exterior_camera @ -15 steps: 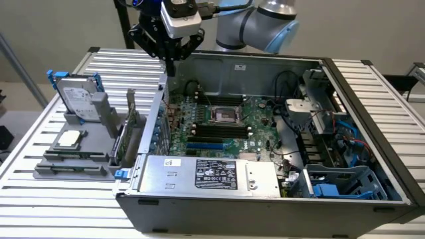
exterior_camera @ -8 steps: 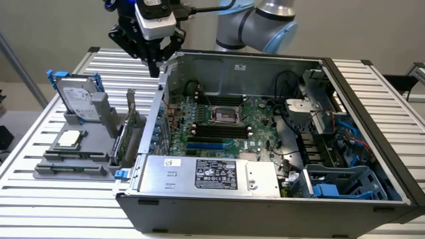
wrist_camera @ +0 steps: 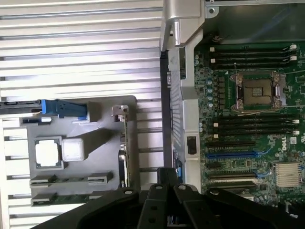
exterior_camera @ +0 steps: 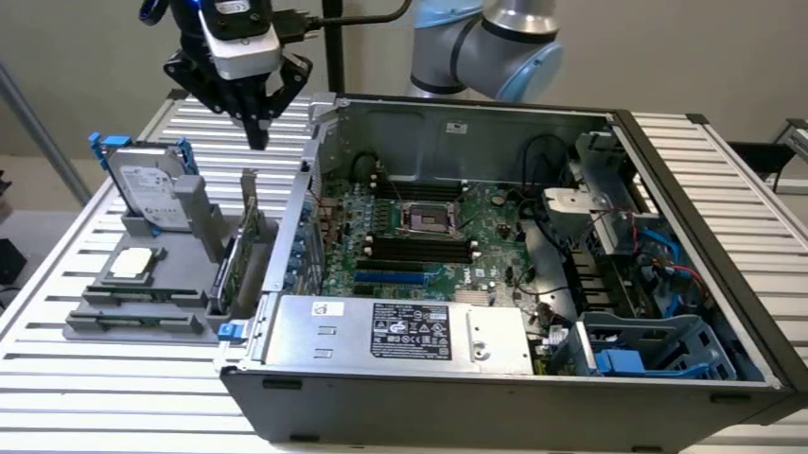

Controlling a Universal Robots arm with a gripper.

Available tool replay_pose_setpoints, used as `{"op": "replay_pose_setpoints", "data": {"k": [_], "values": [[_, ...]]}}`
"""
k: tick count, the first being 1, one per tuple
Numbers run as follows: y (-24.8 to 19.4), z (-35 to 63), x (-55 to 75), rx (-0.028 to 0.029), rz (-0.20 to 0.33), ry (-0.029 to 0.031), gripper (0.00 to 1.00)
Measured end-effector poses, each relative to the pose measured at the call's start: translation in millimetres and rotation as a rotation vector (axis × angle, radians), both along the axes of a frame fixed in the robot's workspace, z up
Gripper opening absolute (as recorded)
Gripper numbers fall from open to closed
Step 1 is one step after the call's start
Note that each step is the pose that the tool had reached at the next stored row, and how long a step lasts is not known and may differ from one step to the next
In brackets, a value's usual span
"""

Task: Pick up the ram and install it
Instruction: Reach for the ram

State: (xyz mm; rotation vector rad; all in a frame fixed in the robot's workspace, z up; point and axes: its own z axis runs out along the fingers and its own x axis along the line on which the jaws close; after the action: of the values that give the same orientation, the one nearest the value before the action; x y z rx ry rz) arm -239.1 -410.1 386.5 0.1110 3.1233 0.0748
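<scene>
1 gripper (exterior_camera: 259, 132) (wrist_camera: 167, 179) hangs above the slatted bench (exterior_camera: 114, 378) (wrist_camera: 71, 47), just outside the side wall of 1 open PC case (exterior_camera: 505, 407). It is roughly over 1 upright green expansion card (exterior_camera: 240, 251) (wrist_camera: 125, 143). Jaws are pressed together, pinching nothing.

The ram (exterior_camera: 136, 322) (wrist_camera: 66, 197) lies edge-up in the outermost holder of 1 gray fixture (exterior_camera: 208, 227) (wrist_camera: 95, 133), well apart from the gripper. A 2nd holder (exterior_camera: 142, 296) (wrist_camera: 71, 180) just beside it also shows a green strip in the exterior view, so likely 2 sticks; can't tell for sure.

Also on the fixture: 1 hard drive (exterior_camera: 146, 184) standing upright and 1 CPU chip (exterior_camera: 132, 265) (wrist_camera: 47, 153) lying flat.

Inside the case is 1 motherboard (exterior_camera: 493, 213) (wrist_camera: 248, 157) with 1 CPU socket (exterior_camera: 423, 219) (wrist_camera: 257, 90) and long black slots on both sides of it.
</scene>
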Motion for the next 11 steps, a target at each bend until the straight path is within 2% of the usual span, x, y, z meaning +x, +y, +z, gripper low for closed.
{"op": "replay_pose_setpoints", "data": {"k": [11], "values": [[-1.3, -3.7, -49.8, -0.0002, 0.000, 0.0019, 0.11]]}}
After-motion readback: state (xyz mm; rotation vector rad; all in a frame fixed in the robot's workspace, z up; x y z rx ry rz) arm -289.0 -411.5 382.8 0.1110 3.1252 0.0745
